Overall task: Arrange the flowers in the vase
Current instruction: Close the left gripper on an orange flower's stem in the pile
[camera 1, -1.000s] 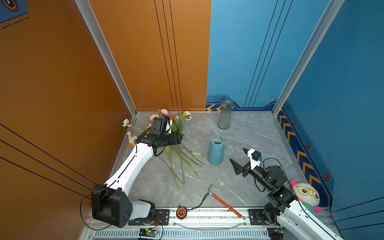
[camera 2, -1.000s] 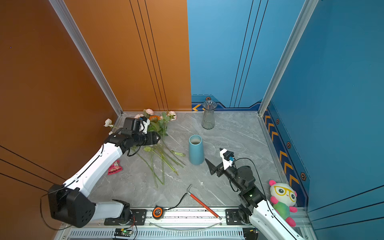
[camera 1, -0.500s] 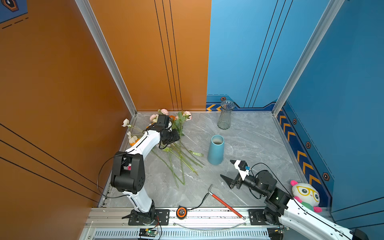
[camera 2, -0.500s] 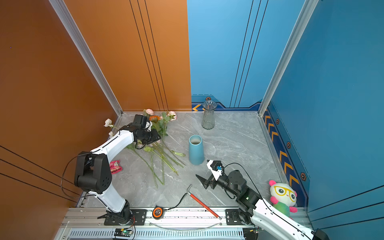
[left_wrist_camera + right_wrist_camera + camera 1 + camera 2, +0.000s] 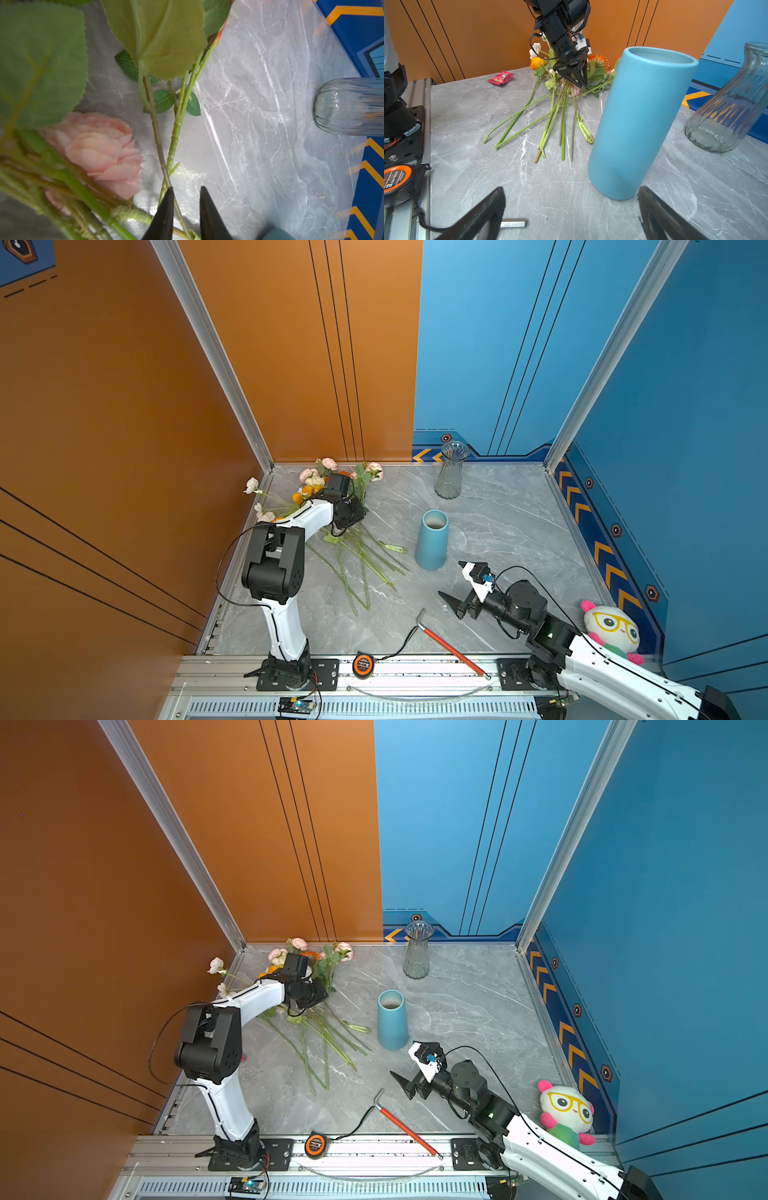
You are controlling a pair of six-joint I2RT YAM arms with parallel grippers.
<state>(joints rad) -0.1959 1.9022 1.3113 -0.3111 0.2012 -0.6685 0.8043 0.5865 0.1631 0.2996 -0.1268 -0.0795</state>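
Left arm [image 5: 309,516] folds over the flowers [image 5: 311,485], left pincer [image 5: 186,193] narrowed around one green stem [image 5: 176,133] (grip unclear); pink bloom [image 5: 99,149] beside it; right pincer [image 5: 571,193] spread.

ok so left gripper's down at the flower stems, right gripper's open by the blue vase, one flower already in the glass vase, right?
No: the glass vase is empty, as the right wrist view shows; all the flowers lie on the table. The rest holds: left gripper at the stems, right gripper open by the blue vase.
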